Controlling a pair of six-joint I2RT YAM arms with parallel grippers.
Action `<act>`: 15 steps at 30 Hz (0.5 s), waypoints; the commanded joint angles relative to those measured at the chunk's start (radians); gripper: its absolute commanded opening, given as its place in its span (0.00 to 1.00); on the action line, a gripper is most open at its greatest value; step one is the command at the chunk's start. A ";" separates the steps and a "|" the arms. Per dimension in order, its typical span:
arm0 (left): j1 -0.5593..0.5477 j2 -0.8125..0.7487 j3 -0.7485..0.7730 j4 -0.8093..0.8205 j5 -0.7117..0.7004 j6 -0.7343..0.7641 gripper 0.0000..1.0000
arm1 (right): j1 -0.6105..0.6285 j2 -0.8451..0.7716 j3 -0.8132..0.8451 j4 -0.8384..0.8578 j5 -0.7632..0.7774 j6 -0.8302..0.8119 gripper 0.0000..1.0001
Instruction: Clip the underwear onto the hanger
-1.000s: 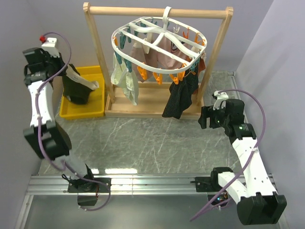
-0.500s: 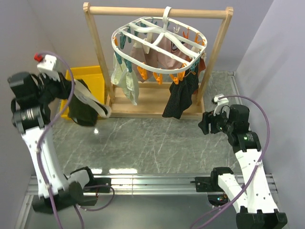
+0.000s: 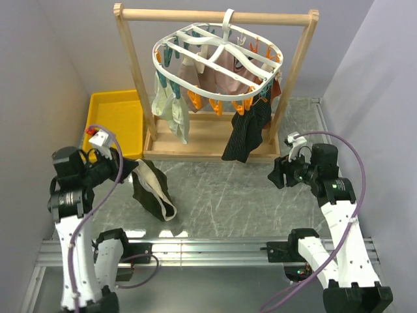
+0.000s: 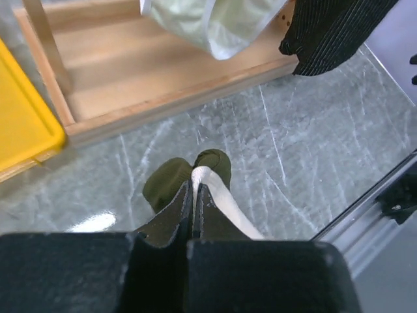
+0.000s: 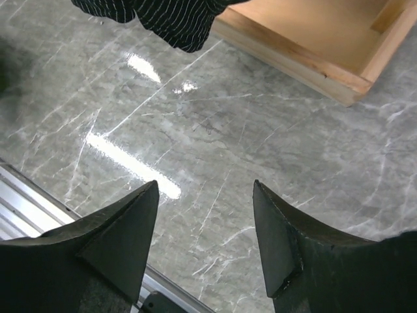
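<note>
Underwear (image 3: 153,190) lower — pinch clear wrist-side only

Grey marble-veined tabletop (image 3: 221,195) across centre; white glare patches (image 3: 159,233) toward lower edge. Pale lilac walls (image 3: 39,78) at left, back, right. Wooden rail frame (image 3: 215,16) at upper centre, flat base on tabletop. Yellow tray (image 3: 117,107) upper left, just beside frame. Aluminium rail (image 3: 208,251) along bottom.

Bright, even overhead light; shadows soft, short. Specular glare streaks on polished marble table (image 5: 215,124) in right wrist & top views. Left gripper (image 4: 193,190) body near lens slightly soft; bkgd sharp. Slight motion blur on left arm.
</note>
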 commanded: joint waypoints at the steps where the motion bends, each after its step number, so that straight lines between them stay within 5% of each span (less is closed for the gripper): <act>1: -0.120 0.105 -0.026 0.186 -0.159 -0.173 0.00 | -0.006 0.029 0.030 0.003 -0.031 -0.006 0.66; 9: -0.401 0.317 -0.083 0.365 -0.548 -0.632 0.00 | -0.005 0.080 0.031 0.047 -0.036 0.031 0.62; 15: -0.441 0.414 -0.059 0.517 -0.534 -0.854 0.00 | 0.018 0.121 0.004 0.142 -0.082 0.111 0.54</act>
